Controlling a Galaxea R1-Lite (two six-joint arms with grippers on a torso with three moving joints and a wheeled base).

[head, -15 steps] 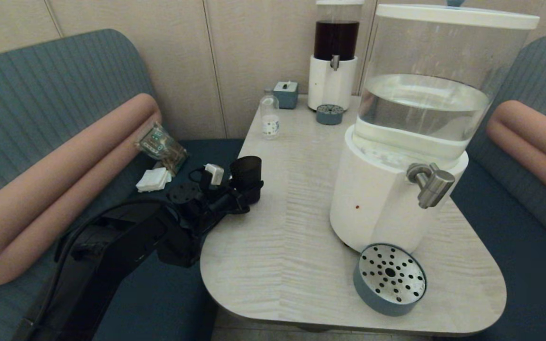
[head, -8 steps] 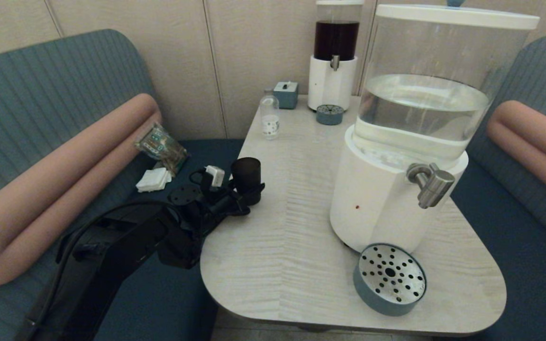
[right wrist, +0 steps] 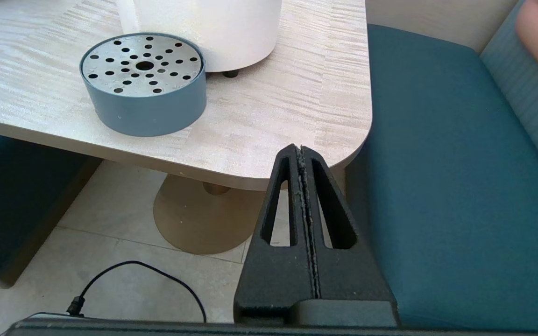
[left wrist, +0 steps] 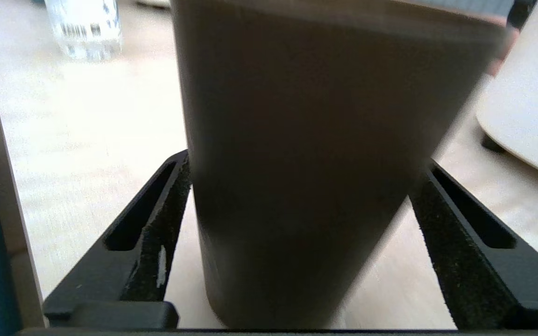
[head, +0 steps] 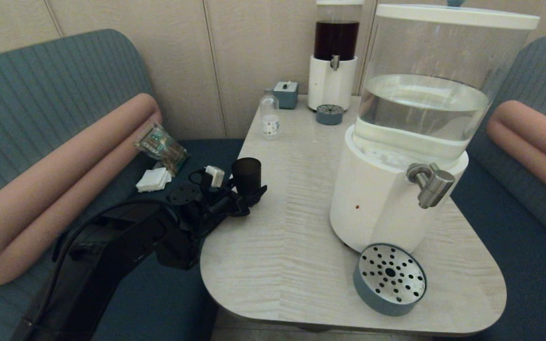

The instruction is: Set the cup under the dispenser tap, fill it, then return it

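Your left gripper (left wrist: pixel 297 242) is spread wide around the cup (head: pixel 247 175) and grips nothing: in the left wrist view both fingers (left wrist: pixel 157 233) stand clear of the cup wall, with a sliver of table showing on each side. In the earlier head frames the jaws sat tight on it, so this is a release.

The cup stands upright on the table (head: pixel 301 237), right at the left edge, about midway along it. It's well apart from the dispenser tap (head: pixel 430 182) and the drip tray (head: pixel 389 278) at the near right corner.

Whether this is the return after filling or just a re-grip, you can't tell. The cup's inside isn't visible, so the fill level is unknown.

Compared with a second ago: the cup sits a shade lower and squarer on the table, the fingers have splayed, and the arm has hardly shifted. Nothing else on the table has changed.

Your right gripper (right wrist: pixel 302 186) is parked below the near right corner, fingers pressed together, holding nothing.

If this is the return, back straight off without clipping the cup.
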